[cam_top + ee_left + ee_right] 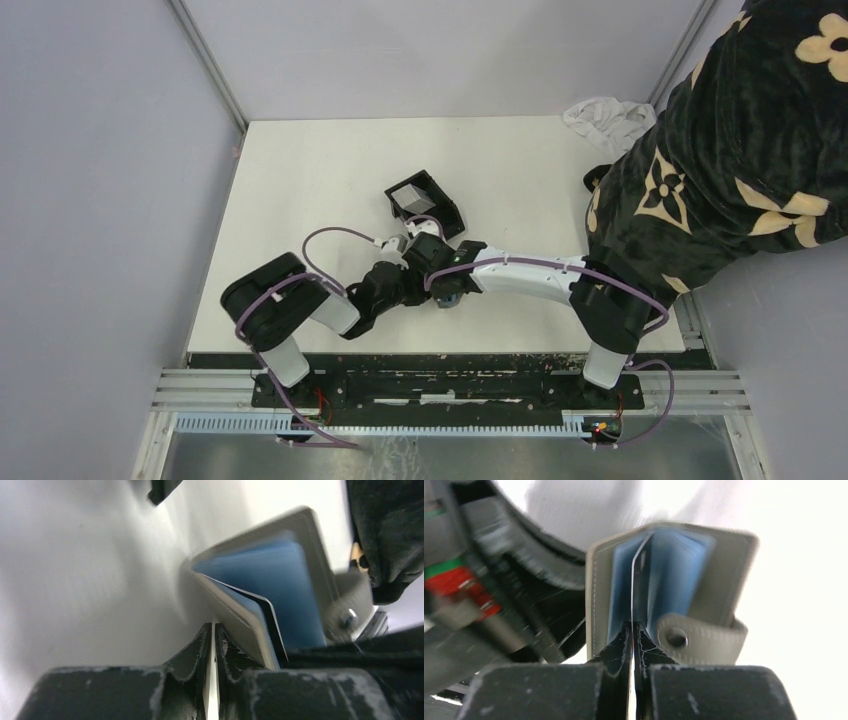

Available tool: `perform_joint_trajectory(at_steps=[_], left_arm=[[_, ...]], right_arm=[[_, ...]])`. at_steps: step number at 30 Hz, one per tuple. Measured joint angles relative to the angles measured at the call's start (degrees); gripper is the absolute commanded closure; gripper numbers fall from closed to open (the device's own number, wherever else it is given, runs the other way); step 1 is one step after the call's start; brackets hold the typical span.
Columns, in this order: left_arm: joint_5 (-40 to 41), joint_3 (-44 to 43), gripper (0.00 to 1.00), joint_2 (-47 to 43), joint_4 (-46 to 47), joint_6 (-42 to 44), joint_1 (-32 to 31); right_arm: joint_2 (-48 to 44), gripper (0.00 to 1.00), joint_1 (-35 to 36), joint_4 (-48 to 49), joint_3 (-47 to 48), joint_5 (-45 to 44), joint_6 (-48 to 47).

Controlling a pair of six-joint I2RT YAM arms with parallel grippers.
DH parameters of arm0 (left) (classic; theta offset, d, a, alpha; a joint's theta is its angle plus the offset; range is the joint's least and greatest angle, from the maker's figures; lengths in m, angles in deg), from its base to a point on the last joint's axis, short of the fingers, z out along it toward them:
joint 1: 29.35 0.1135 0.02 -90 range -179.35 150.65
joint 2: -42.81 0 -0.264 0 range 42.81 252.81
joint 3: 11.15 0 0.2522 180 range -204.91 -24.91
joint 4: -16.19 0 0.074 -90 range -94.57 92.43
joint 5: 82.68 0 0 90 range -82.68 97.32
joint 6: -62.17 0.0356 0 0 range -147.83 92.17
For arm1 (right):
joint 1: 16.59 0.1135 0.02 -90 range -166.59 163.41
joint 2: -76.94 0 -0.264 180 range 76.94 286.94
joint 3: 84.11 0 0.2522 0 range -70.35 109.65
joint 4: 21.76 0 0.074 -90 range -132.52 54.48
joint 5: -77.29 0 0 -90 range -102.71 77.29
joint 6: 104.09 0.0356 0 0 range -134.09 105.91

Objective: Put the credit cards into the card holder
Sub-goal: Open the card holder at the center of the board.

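Observation:
The card holder here is a grey fold-over wallet (724,565) with blue lining and a snap strap, held open off the table between both grippers (447,299). My left gripper (214,627) is shut on the edge of its grey cover (235,615). My right gripper (632,625) is shut on a thin credit card (632,580) that stands edge-on inside the blue fold. The card's dark edge also shows in the left wrist view (274,627). A second card does not clearly show.
A black open-top box (425,205) with something grey inside sits just beyond the grippers. A dark patterned cloth hangs over the table's right side. A white cloth (605,115) lies at the back right corner.

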Motion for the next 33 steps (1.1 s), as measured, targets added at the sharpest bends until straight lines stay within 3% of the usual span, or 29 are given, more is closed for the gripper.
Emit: perform_joint_trajectory(at_steps=[10, 17, 25, 33], left_arm=[[11.3, 4.8, 0.81, -25.7, -28.9, 0.2, -1.6], [15.4, 4.8, 0.82, -39.5, -39.5, 0.7, -1.6], [15.2, 4.8, 0.83, -42.9, -42.2, 0.6, -1.6], [13.7, 3.6, 0.83, -35.6, -40.0, -0.7, -3.4]], right_arm=[[4.0, 0.99, 1.4, 0.0, 2.8, -1.1, 0.0], [4.7, 0.99, 1.8, 0.0, 3.3, -1.7, 0.0], [4.7, 0.99, 1.9, 0.0, 3.3, -2.1, 0.0], [4.7, 0.99, 1.9, 0.0, 3.3, -2.1, 0.0]])
